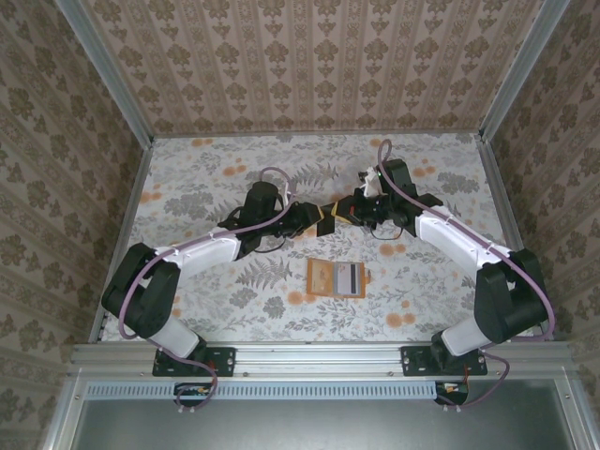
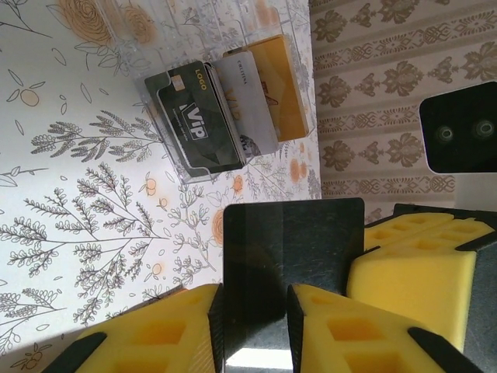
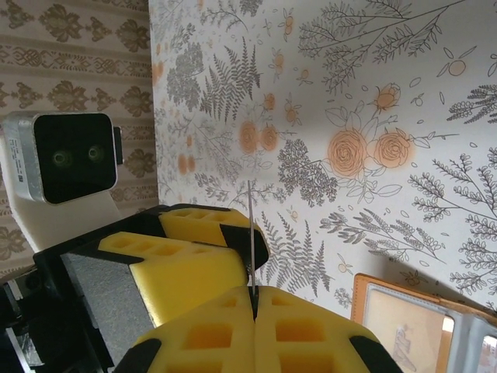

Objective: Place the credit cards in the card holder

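The two arms meet above the middle of the flowered desk (image 1: 206,178), and a black card (image 2: 291,241) hangs in the air between them. The right claw (image 3: 254,291) is pressed together on this card: from its wrist, the card shows as a thin edge rising out of the seam between the yellow fingers.

The left claw (image 2: 255,299) faces it from the other side. Its fingers (image 2: 155,334) stand a little apart with the lower part of the card in the gap between them. They do not yet press on the card.

The card holder (image 1: 314,278) lies open and flat on the desk, near the front and just below the two claws. A grey card with a dark stripe (image 1: 349,279) lies on its right half.

Farther back on the desk, seen from the left wrist, stands a clear plastic box (image 2: 178,167). In it stand a black VIP card (image 2: 198,116), a pale card (image 2: 248,101) and a yellow card (image 2: 283,85), side by side.
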`<state>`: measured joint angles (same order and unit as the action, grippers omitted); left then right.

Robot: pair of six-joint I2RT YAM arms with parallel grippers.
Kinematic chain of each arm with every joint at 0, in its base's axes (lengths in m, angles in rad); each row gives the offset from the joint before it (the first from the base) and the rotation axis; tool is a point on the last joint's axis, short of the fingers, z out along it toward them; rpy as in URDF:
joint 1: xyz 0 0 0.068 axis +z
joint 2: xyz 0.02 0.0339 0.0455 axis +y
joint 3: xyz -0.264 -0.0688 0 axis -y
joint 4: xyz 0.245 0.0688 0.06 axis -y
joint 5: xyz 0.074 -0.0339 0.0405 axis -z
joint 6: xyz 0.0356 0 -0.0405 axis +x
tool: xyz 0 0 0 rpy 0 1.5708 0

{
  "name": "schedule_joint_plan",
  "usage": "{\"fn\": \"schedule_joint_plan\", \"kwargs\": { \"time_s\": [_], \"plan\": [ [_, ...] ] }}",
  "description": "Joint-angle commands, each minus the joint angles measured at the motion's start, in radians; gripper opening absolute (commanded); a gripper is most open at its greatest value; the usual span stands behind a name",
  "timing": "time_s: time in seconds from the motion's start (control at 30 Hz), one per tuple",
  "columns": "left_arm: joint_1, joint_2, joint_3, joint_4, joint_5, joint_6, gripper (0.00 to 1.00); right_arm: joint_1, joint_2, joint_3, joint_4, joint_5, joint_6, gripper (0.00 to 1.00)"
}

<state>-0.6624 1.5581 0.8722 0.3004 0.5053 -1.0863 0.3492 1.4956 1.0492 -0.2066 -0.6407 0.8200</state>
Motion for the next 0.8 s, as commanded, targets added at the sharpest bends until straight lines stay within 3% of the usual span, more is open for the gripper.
{"fn": "schedule_joint_plan", "kwargs": {
  "time_s": [0.0,0.77],
  "plan": [
    [-0.008,0.011,0.025,0.041,0.021,-0.015,0.28,0.001,0.007,-0.014,0.026,-0.033,0.02,0.08],
    [-0.008,0.013,0.01,0.065,-0.001,-0.049,0.24,0.019,0.024,-0.008,0.02,-0.06,0.019,0.15]
  ]
}}
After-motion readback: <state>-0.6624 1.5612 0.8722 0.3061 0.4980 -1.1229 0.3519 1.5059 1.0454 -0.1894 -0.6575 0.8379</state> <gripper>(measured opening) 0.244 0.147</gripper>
